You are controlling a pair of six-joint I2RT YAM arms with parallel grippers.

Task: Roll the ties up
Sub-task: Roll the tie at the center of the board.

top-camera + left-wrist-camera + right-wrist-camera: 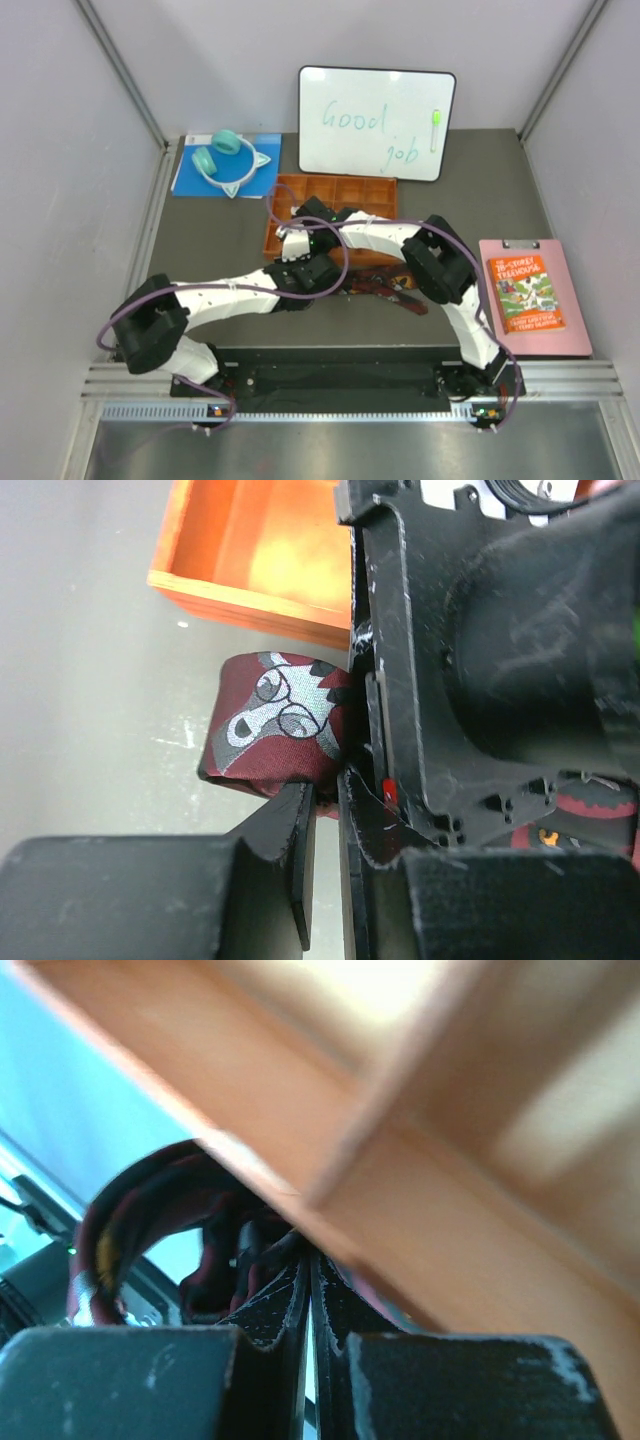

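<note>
The tie [270, 730] is partly rolled: a maroon coil sits against the near wall of the orange compartment tray [250, 600], mid-table, while its unrolled tail [395, 292] trails rightward along the tray's near edge. The left gripper [322, 798] is nipped narrow on the coil's edge. The right gripper [308, 1280] is closed to a slit, perhaps on cloth. Rolling up the tail is likely what remains

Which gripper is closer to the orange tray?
Right. The right gripper is at the tray's wall by its near left corner; the left gripper, pinching the tie, sits short of its near edge.
</note>
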